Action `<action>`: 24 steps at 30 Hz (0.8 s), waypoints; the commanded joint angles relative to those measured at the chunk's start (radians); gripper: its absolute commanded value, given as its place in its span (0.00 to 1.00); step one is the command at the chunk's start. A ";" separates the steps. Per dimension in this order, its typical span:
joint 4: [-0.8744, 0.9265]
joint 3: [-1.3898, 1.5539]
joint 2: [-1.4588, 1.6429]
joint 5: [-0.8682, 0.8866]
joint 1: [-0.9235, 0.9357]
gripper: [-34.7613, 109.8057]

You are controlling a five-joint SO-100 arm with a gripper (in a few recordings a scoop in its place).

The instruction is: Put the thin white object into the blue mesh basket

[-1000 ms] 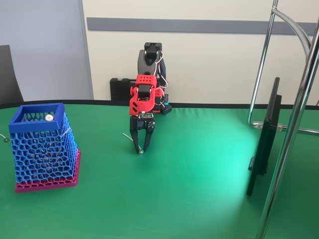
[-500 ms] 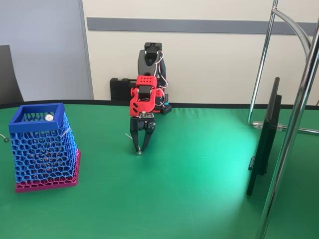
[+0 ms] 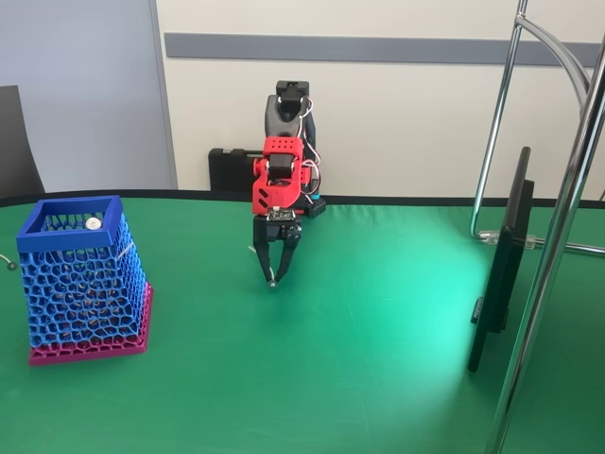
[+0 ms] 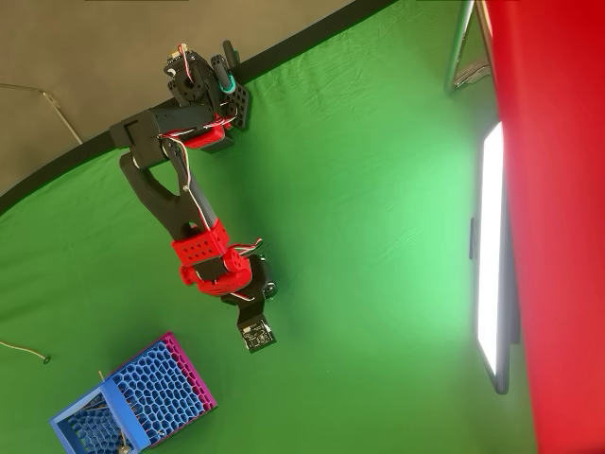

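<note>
In the fixed view my red and black gripper [image 3: 271, 275] points down over the middle of the green table. It is shut on the thin white object [image 3: 271, 282], whose small grey knob shows just under the fingertips while its stick slants up to the left behind the fingers. Whether the knob touches the cloth I cannot tell. The blue mesh basket [image 3: 80, 274] stands upright on its magenta base at the left, well apart from the gripper. The overhead view has the basket [image 4: 142, 402] at the bottom left, with the arm's wrist covering the fingers.
A piece with a white round disc head [image 3: 93, 224] rests inside the basket's rim. Another thin stick [image 3: 8, 262] lies at the left edge. A dark monitor [image 3: 501, 265] and chrome stand poles [image 3: 558, 236] take up the right side.
The gripper has risen slightly and shifted a little to the right, carrying the thin white object with it. The basket has not moved.
</note>
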 commanded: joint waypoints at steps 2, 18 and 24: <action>0.028 -0.069 0.040 0.040 -0.012 0.25; 0.064 -0.256 0.020 0.221 -0.032 0.28; 0.018 -0.331 0.015 0.357 -0.037 0.29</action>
